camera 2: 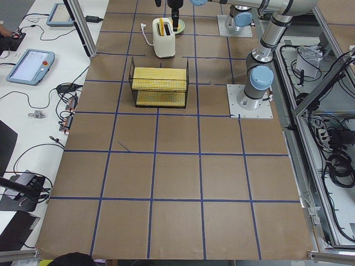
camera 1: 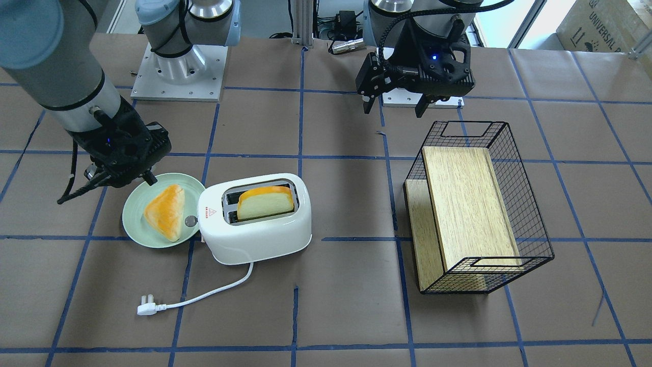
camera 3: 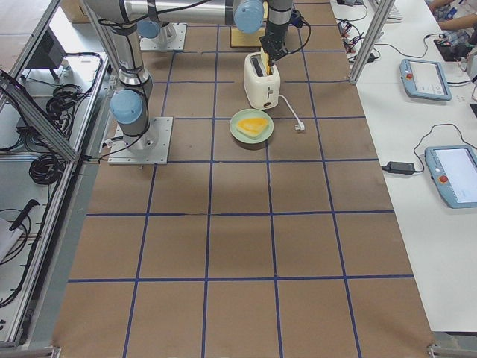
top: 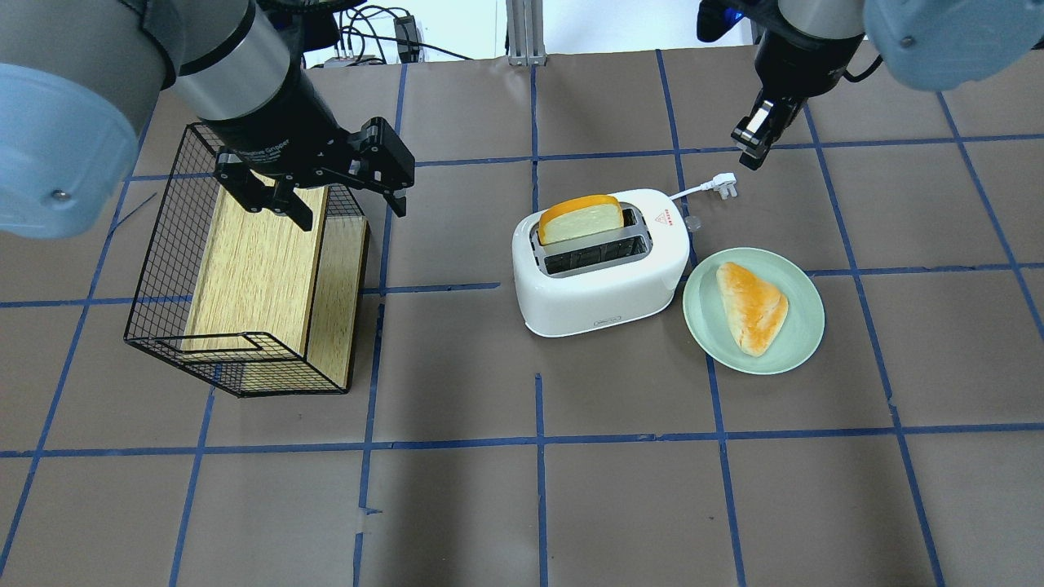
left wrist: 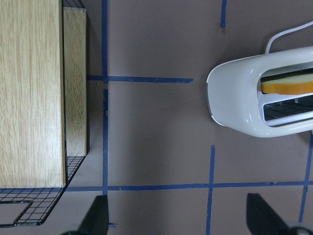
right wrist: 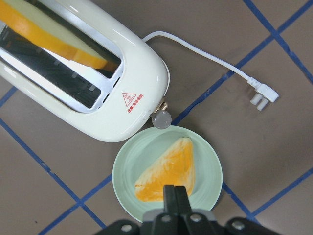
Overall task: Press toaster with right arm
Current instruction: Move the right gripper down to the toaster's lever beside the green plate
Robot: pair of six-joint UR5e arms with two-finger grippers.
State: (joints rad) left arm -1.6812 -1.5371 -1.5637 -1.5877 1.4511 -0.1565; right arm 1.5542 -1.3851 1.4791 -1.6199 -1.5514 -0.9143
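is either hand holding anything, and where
Nothing is held: the left hand is open near the basket, the right hand shut and empty by the plate.

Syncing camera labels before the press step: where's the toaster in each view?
Front-facing: toaster left of centre.
Overhead: toaster centre, slightly right.
Exterior left: toaster at the top, far end.
Exterior right: toaster top centre.
Left wrist: toaster at the right edge, cut off.
Right wrist: toaster upper left, cut off.
Landmark: green plate at its knob end; not in the left wrist view.
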